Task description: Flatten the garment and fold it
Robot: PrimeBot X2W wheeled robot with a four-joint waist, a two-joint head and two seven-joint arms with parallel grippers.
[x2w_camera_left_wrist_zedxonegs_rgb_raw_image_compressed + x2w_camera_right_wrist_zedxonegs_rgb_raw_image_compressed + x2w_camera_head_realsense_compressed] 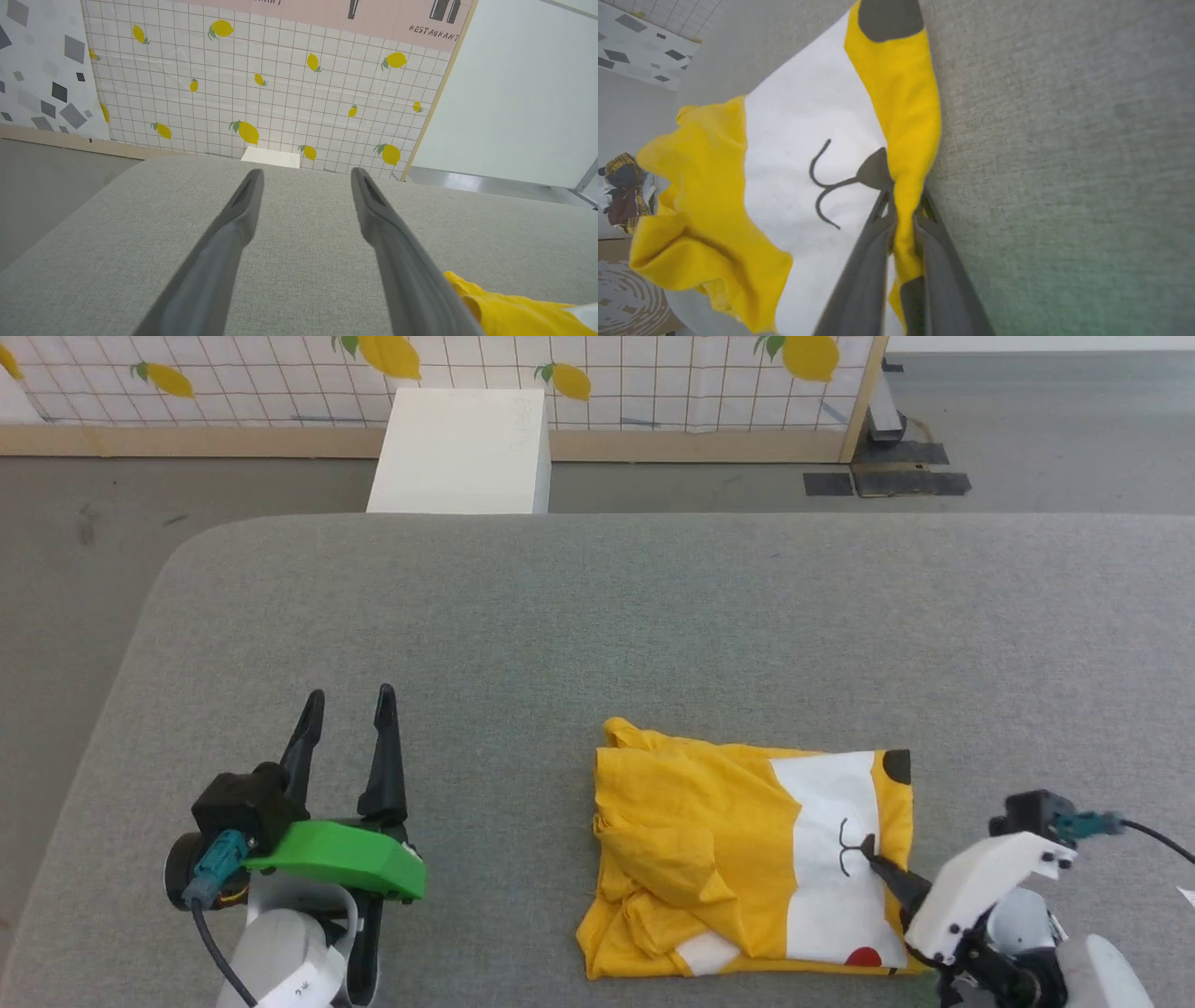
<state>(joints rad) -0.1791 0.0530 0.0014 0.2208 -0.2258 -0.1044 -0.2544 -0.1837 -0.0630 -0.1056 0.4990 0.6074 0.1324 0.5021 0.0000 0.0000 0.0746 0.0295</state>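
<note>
- The right claw (903,205) is closed down on the T-shirt (691,196), with a ridge of yellow cloth pinched between its two dark fingers (864,270)
- From the head view, that right claw (878,859) reaches in from the lower right, and its tip lies on the shirt's right edge, right beside the thin black lines printed on the white patch
- The left claw (351,694) is held well above the desk (597,616) at the lower left, its fingers spread wide with nothing between them
- In its own wrist view, the left claw (306,172) points across bare grey desk (303,280) towards the lemon-print wall panel (280,93)
- The T-shirt (691,821) lies on the near right part of the desk in a rough rectangle, well apart from the left claw
- Its left half is bunched and creased, while its right half is flatter and shows the white patch, a red dot at the near edge and a black spot at the far right corner
- A corner of the T-shirt (504,308) shows just beside the left claw's right finger in the left wrist view
- A white box (462,448) stands on the floor beyond the desk's far edge
</note>
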